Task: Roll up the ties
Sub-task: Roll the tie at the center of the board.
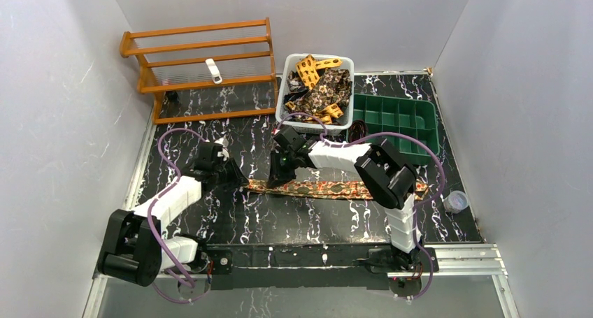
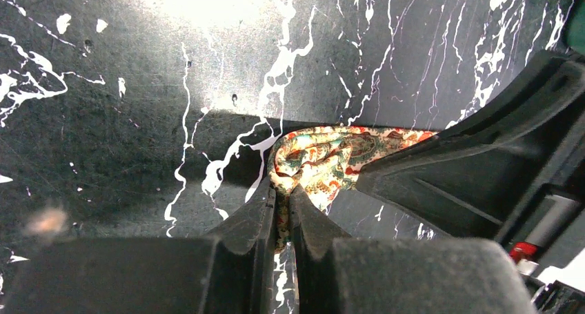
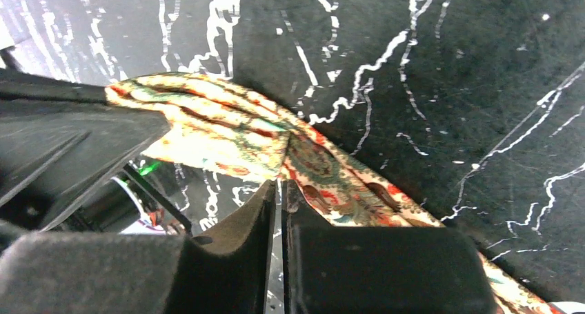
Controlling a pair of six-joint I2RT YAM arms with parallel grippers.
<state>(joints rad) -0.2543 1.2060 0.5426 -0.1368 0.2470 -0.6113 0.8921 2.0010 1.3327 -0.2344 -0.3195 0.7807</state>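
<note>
Black, white-veined counter (image 1: 280, 220), walled on three sides.

One paisley tie (image 1: 349, 189), red-orange and olive on cream, lies stretched flat along the counter's middle. It runs from between the two arms out to the right, and its far end passes under the right arm's elbow.

Left gripper (image 2: 281, 193): down at the tie's left end, jaws closed on it. Its wrist view shows bunched fabric squeezed between the two fingers, with a crumpled loop bulging just ahead of the tips.

Right gripper (image 3: 278, 188): close beside the left one, low over the same end. Only a thin slit remains between the jaws. A raised fold of the tie runs straight into the tips and looks pinched there. Beyond the fold the fabric lifts off the counter toward the left gripper, while the rest trails away flat.

The two grippers are close enough that each one's black housing fills a corner of the other's wrist view.

Behind them:
- White bin (image 1: 308, 127) heaped with loose ties (image 1: 322, 87) in brown and yellow prints.
- Green divided tray (image 1: 391, 126) touching the bin's right side.
- Wooden rack (image 1: 196, 45) in the far-left corner.
- Small clear cup (image 1: 454, 201) at the right edge, just past the tie's far end.
</note>
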